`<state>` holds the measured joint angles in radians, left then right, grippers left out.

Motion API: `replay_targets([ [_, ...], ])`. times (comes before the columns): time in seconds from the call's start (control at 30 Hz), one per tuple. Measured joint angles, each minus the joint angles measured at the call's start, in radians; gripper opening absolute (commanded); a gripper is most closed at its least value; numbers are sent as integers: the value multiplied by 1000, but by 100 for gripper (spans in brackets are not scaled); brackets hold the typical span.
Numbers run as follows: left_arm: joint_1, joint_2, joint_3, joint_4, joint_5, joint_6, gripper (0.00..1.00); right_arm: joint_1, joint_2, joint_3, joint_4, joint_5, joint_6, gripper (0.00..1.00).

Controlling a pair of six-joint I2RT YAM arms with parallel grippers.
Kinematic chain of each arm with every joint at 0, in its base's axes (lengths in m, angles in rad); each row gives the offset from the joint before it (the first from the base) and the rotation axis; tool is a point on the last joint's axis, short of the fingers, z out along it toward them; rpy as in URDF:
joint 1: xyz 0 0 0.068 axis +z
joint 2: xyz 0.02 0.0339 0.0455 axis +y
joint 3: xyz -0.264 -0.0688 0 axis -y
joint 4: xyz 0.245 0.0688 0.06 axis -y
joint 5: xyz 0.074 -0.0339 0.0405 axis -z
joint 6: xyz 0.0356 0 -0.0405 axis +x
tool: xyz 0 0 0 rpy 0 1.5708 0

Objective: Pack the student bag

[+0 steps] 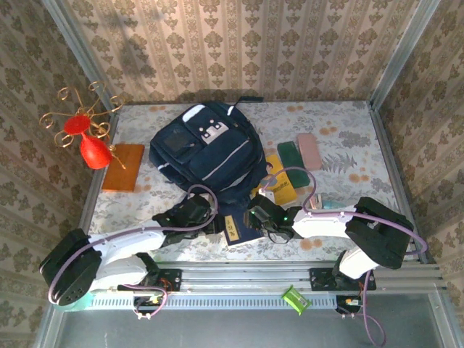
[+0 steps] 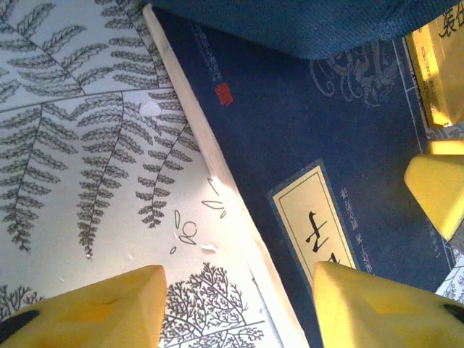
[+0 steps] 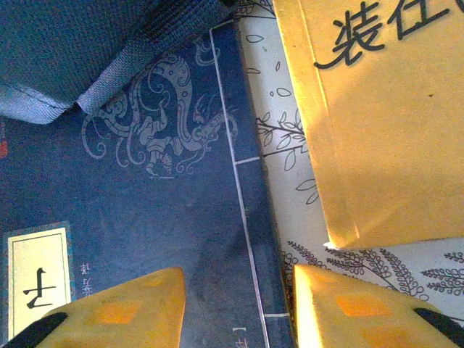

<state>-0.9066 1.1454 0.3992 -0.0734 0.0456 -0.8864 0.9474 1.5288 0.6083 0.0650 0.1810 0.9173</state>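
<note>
The student bag point(image 1: 206, 152), a large navy backpack, lies in the middle of the table; its fabric shows in the left wrist view point(image 2: 312, 25) and the right wrist view point(image 3: 87, 51). A flat dark blue book point(image 1: 235, 230) lies just in front of it, its far end tucked under the bag. My left gripper point(image 1: 212, 217) is open astride the book's point(image 2: 326, 138) pale page edge, one finger over the cover, the other over the cloth point(image 2: 239, 308). My right gripper point(image 1: 257, 217) is open astride the book's point(image 3: 145, 217) opposite edge point(image 3: 239, 308).
A yellow book point(image 1: 280, 183) lies right of the blue book, close to my right gripper. Behind it lie a green case point(image 1: 290, 154) and a pink case point(image 1: 309, 151). An orange book point(image 1: 123, 167) and a red vase point(image 1: 93, 148) stand at the left. Papered walls enclose the table.
</note>
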Motion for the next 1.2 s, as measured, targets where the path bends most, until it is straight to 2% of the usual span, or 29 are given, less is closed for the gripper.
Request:
replay_targets([
  [0.1, -3, 55, 0, 47, 24, -1, 57, 3, 0, -3, 8, 0, 0, 44],
  [0.3, -3, 102, 9, 89, 34, 6, 41, 11, 3, -8, 24, 11, 3, 44],
  [0.5, -12, 141, 16, 135, 70, 19, 29, 23, 6, -8, 30, 26, 3, 42],
  [0.77, -11, 139, 16, 128, 61, 21, 11, 35, 7, -8, 26, 48, 3, 42],
  [0.87, -11, 115, 15, 122, 59, 13, 0, 39, 6, -8, 25, 53, 3, 42],
  [0.97, -11, 85, 4, 128, 61, 10, 0, 39, 3, -9, 24, 53, 3, 47],
  [1.07, -11, 37, -25, 144, 72, 7, 0, 47, -6, -10, 22, 44, 1, 56],
  [1.2, -8, -63, -77, 150, 117, -13, 0, 55, -38, -14, -5, -22, -16, 66],
])
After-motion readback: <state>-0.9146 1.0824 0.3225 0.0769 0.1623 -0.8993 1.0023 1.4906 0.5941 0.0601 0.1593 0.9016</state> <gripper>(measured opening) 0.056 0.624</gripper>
